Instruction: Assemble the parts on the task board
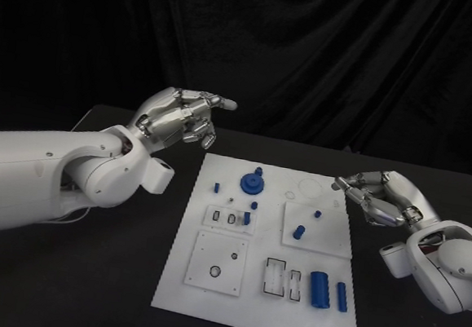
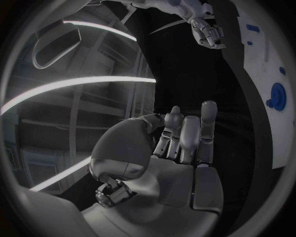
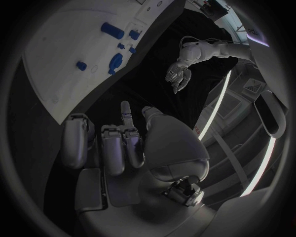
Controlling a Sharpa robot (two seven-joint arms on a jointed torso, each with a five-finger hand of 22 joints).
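Note:
The white task board (image 1: 258, 307) lies in the middle of the table. A blue gear (image 1: 254, 184) stands near its far edge, and two blue cylinders (image 1: 320, 288) lie near its right front. Small blue pegs (image 1: 299, 232) stand on the raised white blocks. My left hand (image 1: 183, 115) hovers above the table beyond the board's far left corner, its fingers (image 2: 185, 138) loosely curved and holding nothing. My right hand (image 1: 376, 196) hangs at the board's right edge, its fingers (image 3: 117, 143) loosely bent and also holding nothing. The right wrist view shows the board (image 3: 68, 64) and gear (image 3: 115, 61).
Black table (image 1: 88, 291) surrounds the board, with a black curtain behind it. In the left wrist view my right hand (image 2: 206, 32) sits beside the board's edge (image 2: 271, 59). In the right wrist view my left hand (image 3: 179, 76) is across the table.

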